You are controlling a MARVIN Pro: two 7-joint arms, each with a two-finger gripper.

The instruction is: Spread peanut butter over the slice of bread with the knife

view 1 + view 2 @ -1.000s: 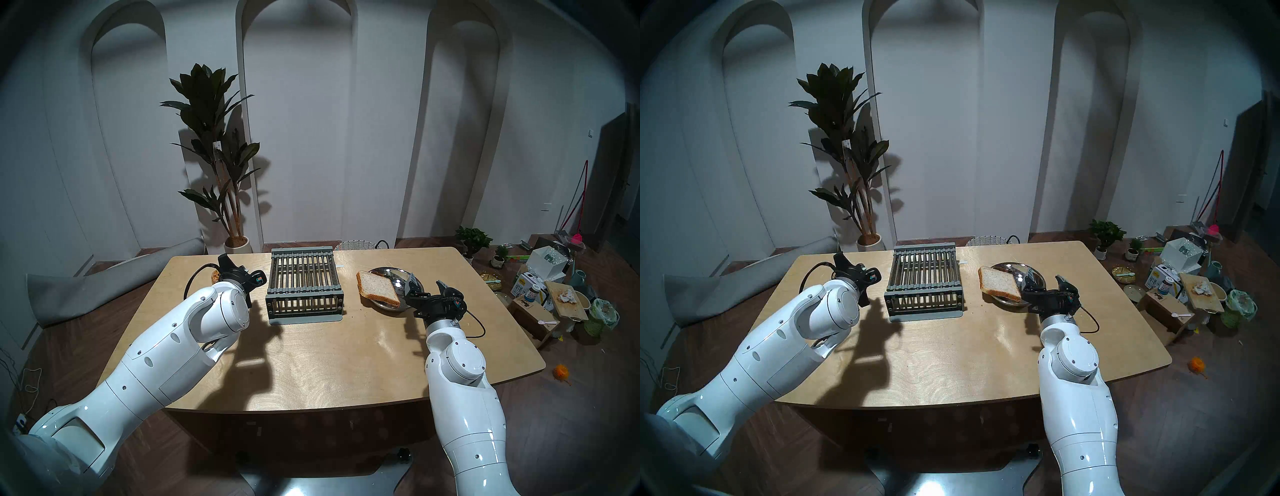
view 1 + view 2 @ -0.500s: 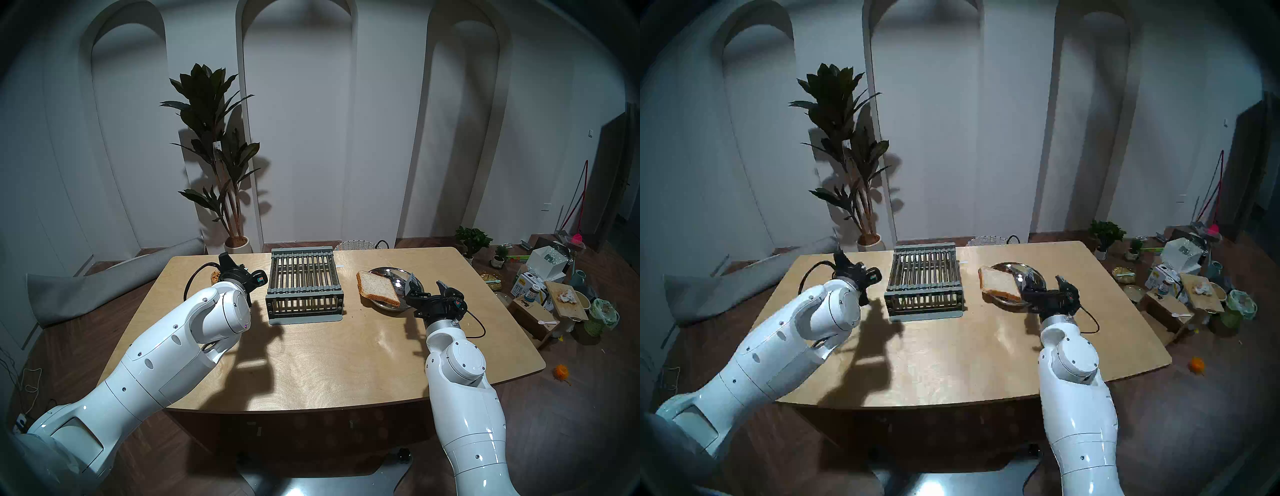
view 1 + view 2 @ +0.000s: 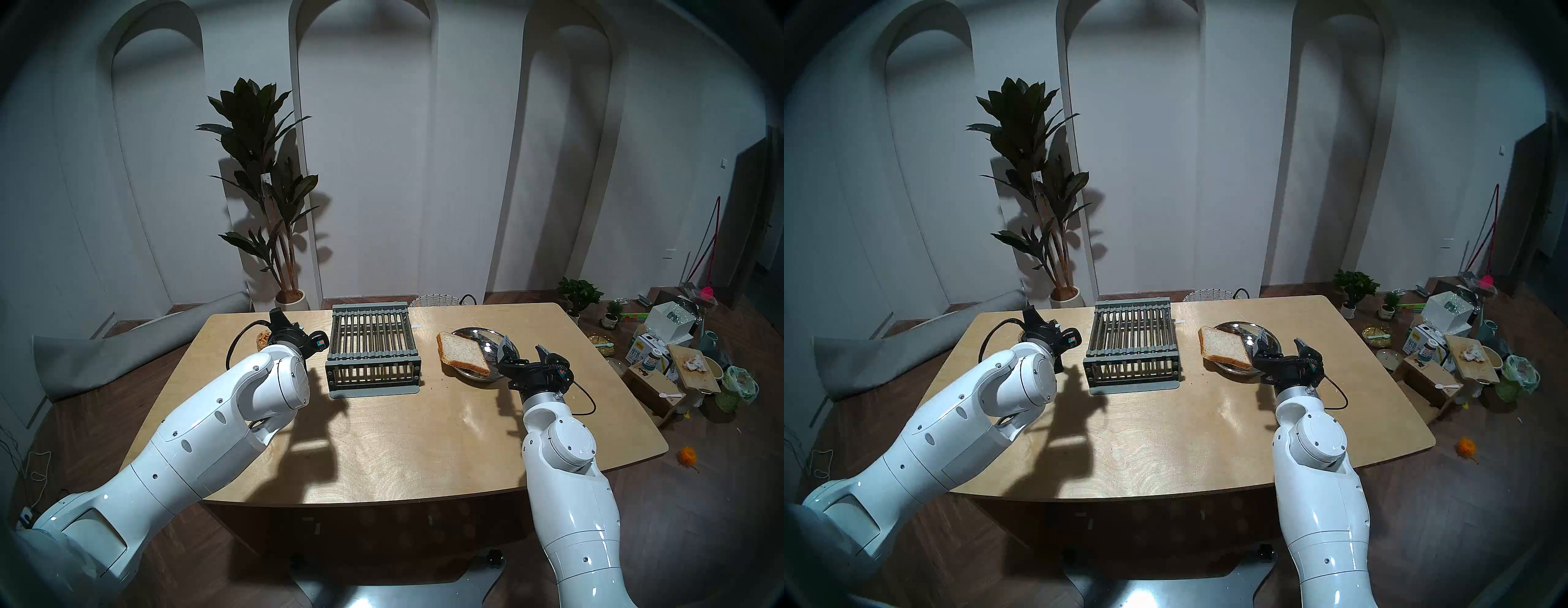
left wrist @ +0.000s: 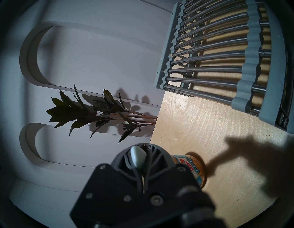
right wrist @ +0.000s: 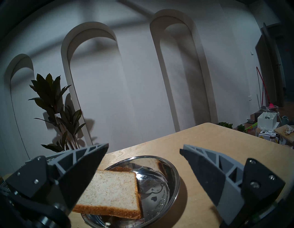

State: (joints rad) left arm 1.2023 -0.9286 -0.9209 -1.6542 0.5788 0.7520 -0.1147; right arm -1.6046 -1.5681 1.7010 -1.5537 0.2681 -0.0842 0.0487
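Head view: slice of bread (image 3: 462, 353) overhanging metal plate (image 3: 488, 339) rim, open tabletop (image 3: 424, 433) nearer.

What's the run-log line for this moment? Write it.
left gripper shut on knife, beside peanut butter jar | right gripper open, by bowl | bread bare

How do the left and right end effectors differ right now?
The left end effector is shut on the knife's pale handle, beside the peanut butter jar; the right end effector is open and empty. The left sits by the grey rack; the right faces the bread on the steel plate. Both have dark ribbed fingers.
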